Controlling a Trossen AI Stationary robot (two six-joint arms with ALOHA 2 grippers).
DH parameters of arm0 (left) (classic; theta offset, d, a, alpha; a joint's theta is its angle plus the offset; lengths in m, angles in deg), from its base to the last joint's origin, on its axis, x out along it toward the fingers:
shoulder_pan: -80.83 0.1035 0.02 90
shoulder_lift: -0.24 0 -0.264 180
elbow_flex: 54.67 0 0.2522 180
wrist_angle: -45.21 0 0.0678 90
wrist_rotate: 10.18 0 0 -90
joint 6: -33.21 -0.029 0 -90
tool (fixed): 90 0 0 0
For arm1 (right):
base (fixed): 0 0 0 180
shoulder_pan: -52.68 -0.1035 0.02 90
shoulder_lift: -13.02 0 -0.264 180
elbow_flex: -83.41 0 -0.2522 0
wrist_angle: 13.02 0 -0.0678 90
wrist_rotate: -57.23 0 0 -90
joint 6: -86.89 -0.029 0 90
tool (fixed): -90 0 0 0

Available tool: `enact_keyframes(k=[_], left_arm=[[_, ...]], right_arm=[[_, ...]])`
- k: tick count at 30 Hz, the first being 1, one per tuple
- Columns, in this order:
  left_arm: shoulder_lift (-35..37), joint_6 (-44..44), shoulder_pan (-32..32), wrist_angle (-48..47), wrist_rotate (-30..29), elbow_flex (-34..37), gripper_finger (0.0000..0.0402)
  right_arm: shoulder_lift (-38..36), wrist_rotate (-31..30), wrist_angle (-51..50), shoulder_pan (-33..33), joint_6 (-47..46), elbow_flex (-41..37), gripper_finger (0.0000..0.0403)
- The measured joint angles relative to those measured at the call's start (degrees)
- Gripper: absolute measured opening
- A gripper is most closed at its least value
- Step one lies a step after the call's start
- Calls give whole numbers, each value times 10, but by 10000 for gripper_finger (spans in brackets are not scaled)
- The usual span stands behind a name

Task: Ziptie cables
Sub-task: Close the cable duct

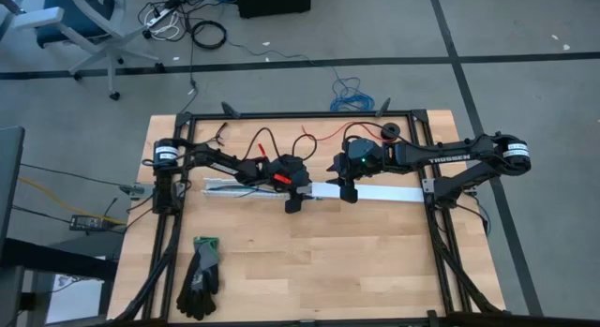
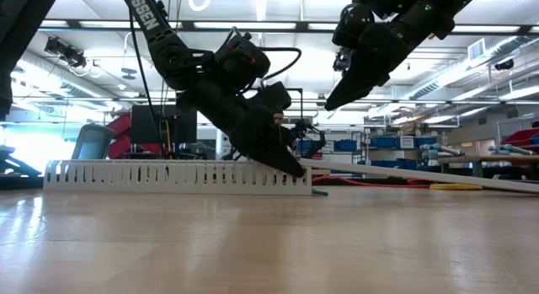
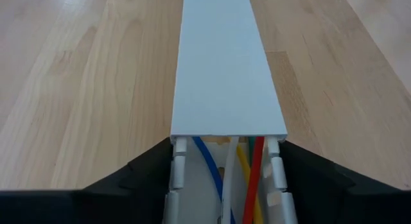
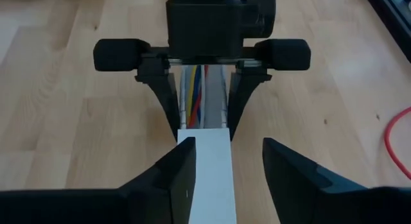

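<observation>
Cables (image 3: pixel 247 179) in slotted channel (image 3: pixel 176 179)

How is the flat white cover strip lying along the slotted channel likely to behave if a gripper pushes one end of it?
The white cover strip looks long, thin and flat, so it would probably slide rather than roll. In the low view its end at the channel is raised off the table, suggesting it is light and fairly stiff. The left gripper straddles the slotted channel, which may steady it.

Left gripper (image 1: pixel 296 192) straddling the white channel (image 1: pixel 244 186) mid-table, right gripper (image 1: pixel 349 186) just right over its lid (image 1: pixel 389 193), gloves (image 1: pixel 201 275) near left, bare tabletop (image 1: pixel 328 261) near.
</observation>
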Motion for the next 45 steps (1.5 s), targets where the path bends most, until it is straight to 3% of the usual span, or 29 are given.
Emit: enact_keyframes(k=[6,24,34,45], left_arm=[[-2,-3,0,-8,-6,1,285],[32,-7,1,-40,-1,1,286],[40,9,1,16,-2,52,286],[40,10,1,19,-2,54,286]], right_arm=[[0,0,0,0,-4,0,162],[0,0,0,0,-11,0,162],[0,0,1,0,-19,0,162],[0,0,-5,0,-25,0,162]])
